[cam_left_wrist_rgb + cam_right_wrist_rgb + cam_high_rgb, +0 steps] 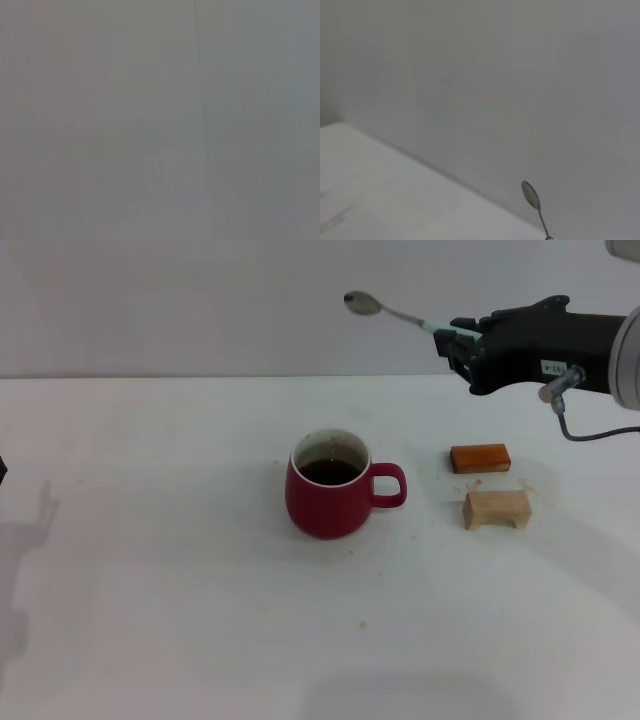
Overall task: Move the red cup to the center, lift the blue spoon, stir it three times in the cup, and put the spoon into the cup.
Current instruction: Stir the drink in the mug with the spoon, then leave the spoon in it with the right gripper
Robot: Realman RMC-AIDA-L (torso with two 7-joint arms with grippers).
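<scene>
**Spoon held high, cup at mid-bench**

From the head camera I see my right hand up in the air on the right side, above the far part of the bench, clenched on the blue spoon. Its pale handle end sits in the fingers and the metal bowl sticks out toward my left, level and well above everything. My right wrist camera gives me only the spoon's bowl and thin neck against the wall, plus a slice of bench; the hand itself does not show there. My left wrist camera shows flat grey and nothing else, and my left hand appears only as a sliver at the head view's left edge.

The red cup stands upright near the middle of the bench, handle toward my right, dark liquid inside its white interior.

To its right lie an orange-brown block and, nearer to me, a pale wooden block, close together but apart.

The bench is white, with a plain pale wall behind it.
</scene>
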